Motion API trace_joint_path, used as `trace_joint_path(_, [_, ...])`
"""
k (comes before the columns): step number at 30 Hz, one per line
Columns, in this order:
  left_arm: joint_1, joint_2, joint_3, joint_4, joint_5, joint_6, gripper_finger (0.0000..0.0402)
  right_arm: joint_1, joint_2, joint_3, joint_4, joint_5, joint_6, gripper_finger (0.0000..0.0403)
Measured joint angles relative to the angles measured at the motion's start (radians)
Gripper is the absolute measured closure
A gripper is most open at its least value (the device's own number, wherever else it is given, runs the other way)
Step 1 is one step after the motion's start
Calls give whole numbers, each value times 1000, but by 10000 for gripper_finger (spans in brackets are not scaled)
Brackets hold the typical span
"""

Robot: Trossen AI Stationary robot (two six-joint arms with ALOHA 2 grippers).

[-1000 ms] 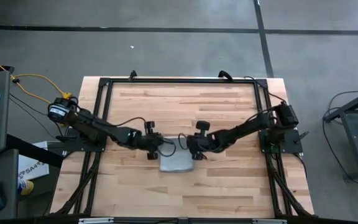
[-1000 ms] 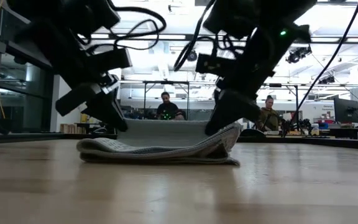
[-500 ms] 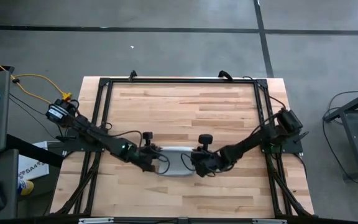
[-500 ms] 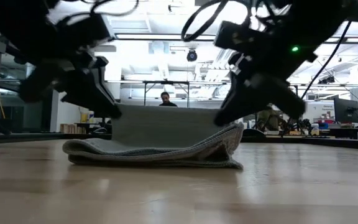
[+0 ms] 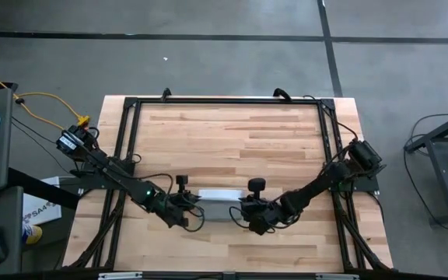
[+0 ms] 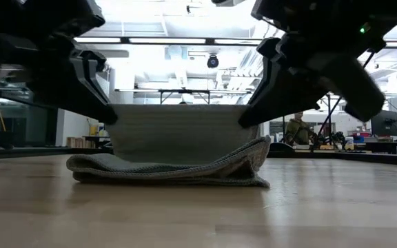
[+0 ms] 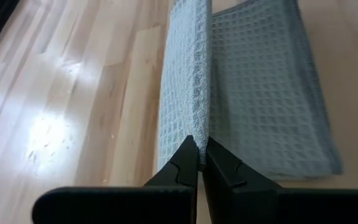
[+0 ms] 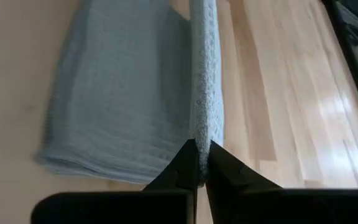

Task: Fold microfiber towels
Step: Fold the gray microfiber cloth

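Lower centre of high view: left gripper [image 7: 199, 163] and right gripper [image 8: 199, 163] each clenched on towel [image 5: 221, 204] edge, lifted off desk [image 5: 232, 132].

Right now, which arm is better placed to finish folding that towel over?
Neither clearly. The left claw and the right claw each pinch one end of the lifted edge of the microfiber towel, at even height, so they should probably lay it down together.

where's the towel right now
In the high view the towel lies on the near-middle of the table, between the left gripper and right gripper; each is shut on an end of its raised edge.
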Motion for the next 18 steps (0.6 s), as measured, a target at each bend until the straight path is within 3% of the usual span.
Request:
trace_joint_path(4, [-21, 0, 0, 0, 1, -3, 400, 1, 0, 0, 20, -51, 4, 398])
trace_joint_path(18, [-62, 64, 1, 11, -75, 29, 401, 17, 0, 0, 26, -16, -103, 398])
